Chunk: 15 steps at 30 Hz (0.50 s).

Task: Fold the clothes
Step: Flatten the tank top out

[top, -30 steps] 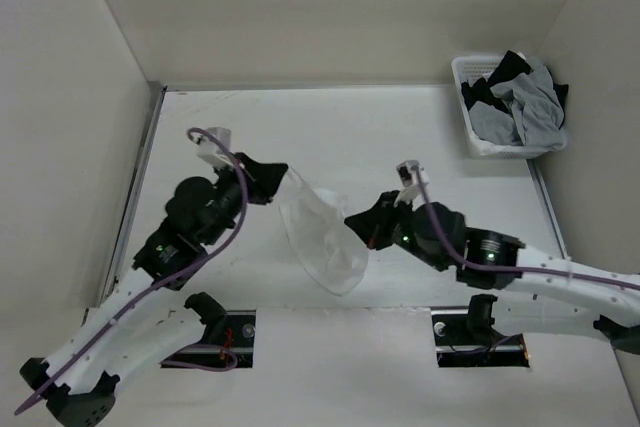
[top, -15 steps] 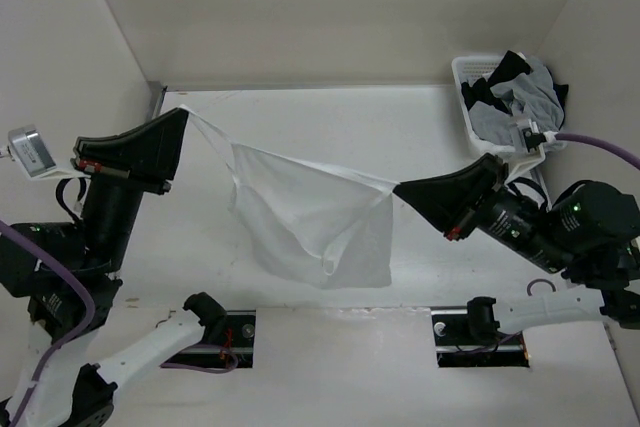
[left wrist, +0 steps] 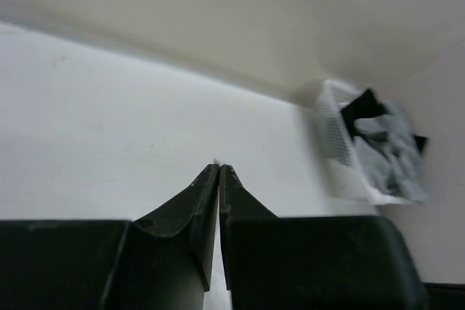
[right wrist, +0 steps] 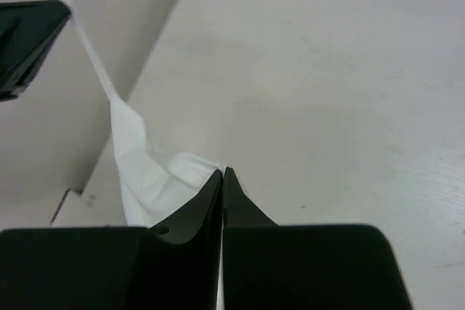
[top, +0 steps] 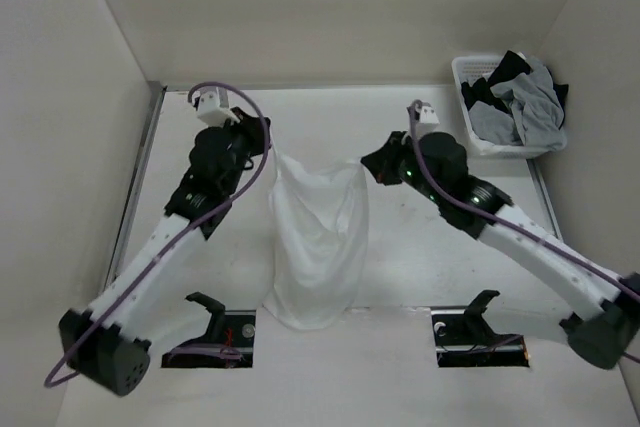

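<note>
- The left jaws and right jaws each pinch a top corner of the white garment (top: pixel 315 237), closer together than before.
- It now drapes narrower and longer.

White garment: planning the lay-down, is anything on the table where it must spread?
Nothing visible. The thin white garment drapes over bare white table; the white mesh basket of grey and black clothes sits apart, far right.

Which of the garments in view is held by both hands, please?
The white garment, pinched at its upper corners by the left hand and right hand; the grey garments and black garments lie heaped in the basket.
</note>
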{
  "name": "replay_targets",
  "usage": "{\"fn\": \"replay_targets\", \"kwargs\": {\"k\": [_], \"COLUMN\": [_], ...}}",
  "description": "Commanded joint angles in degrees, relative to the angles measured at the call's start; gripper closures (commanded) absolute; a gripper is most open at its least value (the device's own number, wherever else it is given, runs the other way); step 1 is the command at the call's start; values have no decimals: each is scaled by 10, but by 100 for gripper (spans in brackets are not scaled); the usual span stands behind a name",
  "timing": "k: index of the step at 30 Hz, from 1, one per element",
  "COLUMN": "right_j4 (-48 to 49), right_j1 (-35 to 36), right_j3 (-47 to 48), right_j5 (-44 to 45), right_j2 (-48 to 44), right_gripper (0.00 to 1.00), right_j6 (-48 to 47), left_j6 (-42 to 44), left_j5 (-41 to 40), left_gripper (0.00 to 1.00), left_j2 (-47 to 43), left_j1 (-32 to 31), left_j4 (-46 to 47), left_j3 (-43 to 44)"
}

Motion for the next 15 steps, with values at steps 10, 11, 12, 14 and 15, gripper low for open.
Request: {"fn": "replay_targets", "kwargs": {"k": [10,11,12,14,15], "right_j4": [81,72,69,72,82], "right_j1": [-261,-265,-267,-268,-266], "right_j3": [335,365,382,370,343], "right_j5": [-217,-216,-218,-215,-210], "right_j2": [495,518,533,523,506], "right_gripper": [86,78,70,59,57], "right_j6": [71,74,76,71,68], "left_j6": [-31,-25,-22,-20,-23], "left_j5": [58,62,59,52,51], "left_gripper": [85,78,72,66,65], "left_j2": [498,513,516,492,470], "left_j1": [155,157,158,158,157], "left_j4": [95,87,85,94,104], "left_j3": [334,352,350,310,271]}}
